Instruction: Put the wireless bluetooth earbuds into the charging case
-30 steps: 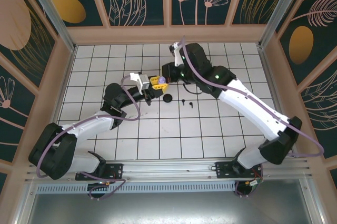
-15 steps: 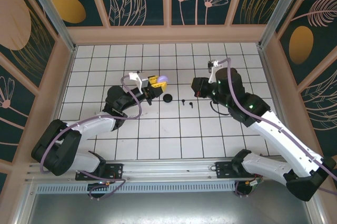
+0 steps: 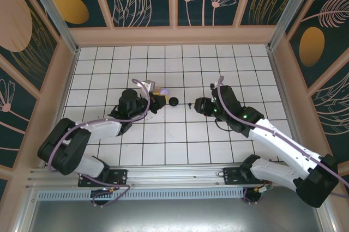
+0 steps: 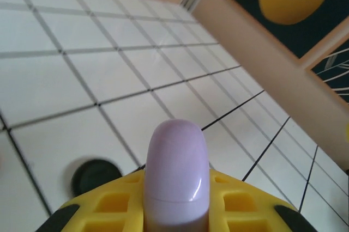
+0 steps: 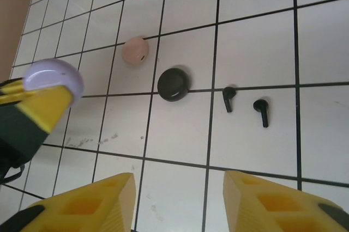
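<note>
The left claw (image 3: 159, 96) is clamped on a lilac charging case (image 4: 176, 177), just left of the black charging case (image 5: 174, 84). Two black earbuds (image 5: 228, 97) lie on the tabletop (image 5: 256, 41) just right of that black case, not touching it. The right claw (image 5: 179, 203) hovers near them, fingers apart and empty. A pink case (image 5: 134, 50) sits near the black case.

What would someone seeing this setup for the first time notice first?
First, the lilac charging case, clamped in the left gripper left of the table's centre. Next, the two black earbuds lying side by side on a white tile just ahead of the open right gripper. A round black case and a pink case sit to their left in the right wrist view.
</note>
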You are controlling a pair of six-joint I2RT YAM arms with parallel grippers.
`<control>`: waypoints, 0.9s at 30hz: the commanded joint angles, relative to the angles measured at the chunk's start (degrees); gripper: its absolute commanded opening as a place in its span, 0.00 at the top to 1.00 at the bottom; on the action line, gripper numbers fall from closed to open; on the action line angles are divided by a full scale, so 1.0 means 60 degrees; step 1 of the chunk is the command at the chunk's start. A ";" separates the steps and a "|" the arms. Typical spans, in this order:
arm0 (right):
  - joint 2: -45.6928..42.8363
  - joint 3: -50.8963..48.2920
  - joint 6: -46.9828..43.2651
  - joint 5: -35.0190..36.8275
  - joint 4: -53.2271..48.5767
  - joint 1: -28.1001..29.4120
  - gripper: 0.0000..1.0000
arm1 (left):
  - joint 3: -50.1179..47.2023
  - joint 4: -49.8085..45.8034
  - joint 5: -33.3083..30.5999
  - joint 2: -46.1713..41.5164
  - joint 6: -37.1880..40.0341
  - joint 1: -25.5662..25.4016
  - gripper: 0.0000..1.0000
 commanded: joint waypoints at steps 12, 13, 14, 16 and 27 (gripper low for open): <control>0.0488 -0.0062 -0.0385 -0.0053 0.0648 -0.0317 0.44 | 0.0427 -0.0722 0.1644 0.2159 -0.1787 0.1122 1.00; 0.0509 -0.0063 -0.0381 -0.0054 0.0662 -0.0321 0.44 | 0.0500 -0.0778 0.1694 0.2373 -0.1780 0.1171 1.00; 0.0511 -0.0049 -0.0381 -0.0063 0.0663 -0.0334 0.44 | 0.0590 -0.0864 0.1699 0.2561 -0.1755 0.1223 1.00; 0.0498 -0.0058 -0.0366 -0.0069 0.0648 -0.0339 0.44 | 0.0753 -0.0997 0.1685 0.2804 -0.1756 0.1314 1.00; 0.0243 -0.0061 -0.0264 0.0084 0.0488 -0.0346 0.44 | 0.1858 -0.2857 0.0855 0.3459 -0.1239 0.1631 0.77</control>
